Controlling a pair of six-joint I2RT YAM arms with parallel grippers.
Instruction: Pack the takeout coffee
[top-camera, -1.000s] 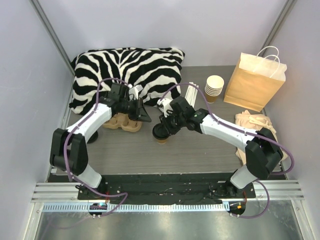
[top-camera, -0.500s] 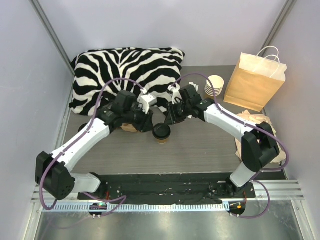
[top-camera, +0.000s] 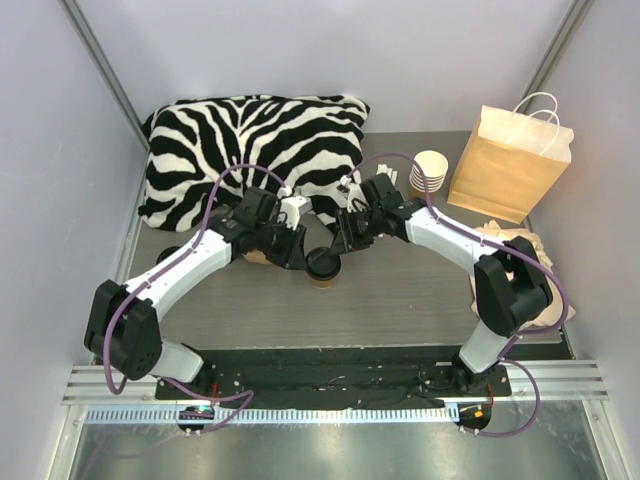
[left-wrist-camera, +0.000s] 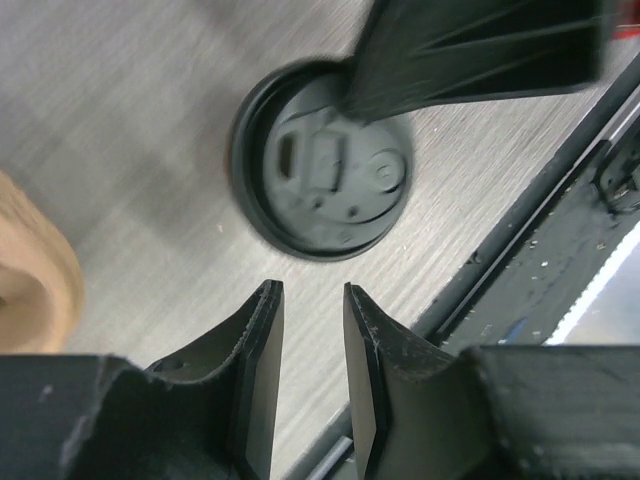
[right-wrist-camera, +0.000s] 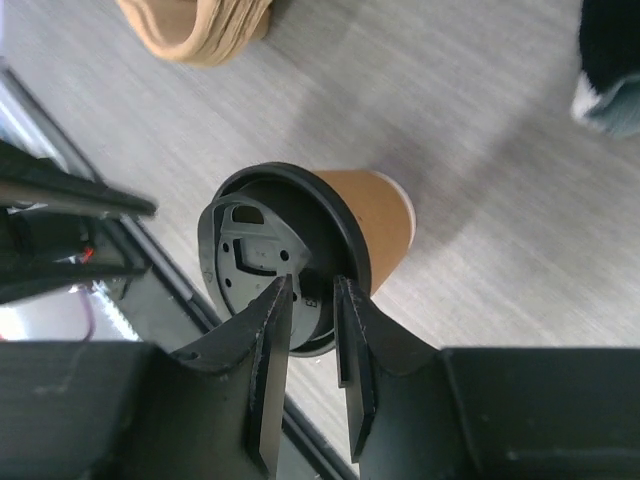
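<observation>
A grey wood-grain tabletop (top-camera: 400, 295) sits inside a booth of plain pale lavender walls (top-camera: 50, 150). At its middle stands the takeout coffee (top-camera: 323, 266), a small tan paper cup with a round black plastic lid, upright. Far left of and behind the coffee lies a black-and-white zebra-striped pillow (top-camera: 250, 140). Just left of the coffee, a tan moulded-pulp cup carrier (top-camera: 256, 257) is mostly hidden by the left arm. The left gripper (left-wrist-camera: 308, 290) hovers beside the coffee's left edge, its fingers a narrow gap apart with nothing between them. The right gripper (right-wrist-camera: 312, 285) hangs over the coffee's lid from behind and to the right, fingers slightly parted; contact with the lid cannot be told. Behind and right of the coffee stands a stack of lidless tan cups (top-camera: 430, 172), then a brown paper bag with white handles (top-camera: 508, 160), upright. A crumpled beige cloth (top-camera: 505, 243) lies well right of the coffee.
</observation>
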